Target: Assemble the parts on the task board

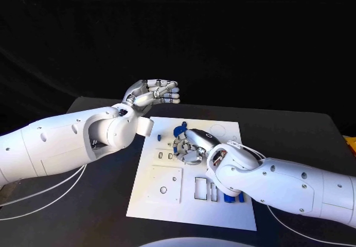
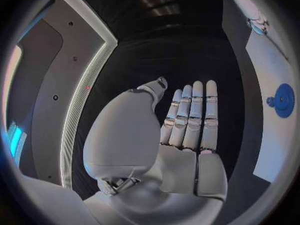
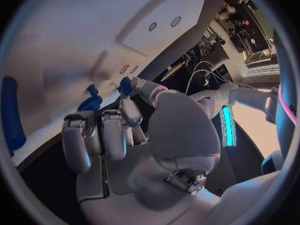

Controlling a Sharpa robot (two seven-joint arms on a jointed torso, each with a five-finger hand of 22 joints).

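Fingers (image 2: 190,117) of left hand (image 1: 152,93): straight, close together, nothing in them; hand raised beyond the far-left corner of the task board (image 1: 223,206), off the job. Fingers (image 3: 103,137) of right hand (image 1: 191,148): curled down over the board's middle, toward its far half; fingertips hold a small blue part (image 3: 125,85). Item, board: white plate, centre of black table (image 1: 312,128), w/ cut-out slots and round recesses. Item, blue part (image 1: 179,130): just beyond right hand, on board's far half, lying flat; shape unclear. Item, dark blue piece (image 1: 159,136): small, near board's left edge, beside the former. Item, blue parts (image 1: 230,197): a few, on board's near-right area, partly hidden under right forearm. Item, blue gear (image 2: 284,100): round, toothed, lying on the board per left wrist view; smaller gear appears to touch its rim. Step in hand, by judgement: right hand working a part at the board's far half, carrying it above the board; left idle. Next move prob. calls for lining that part up square over its seat before pressing down. Remaining parts at near-right not yet placed, so task looks well short of done.
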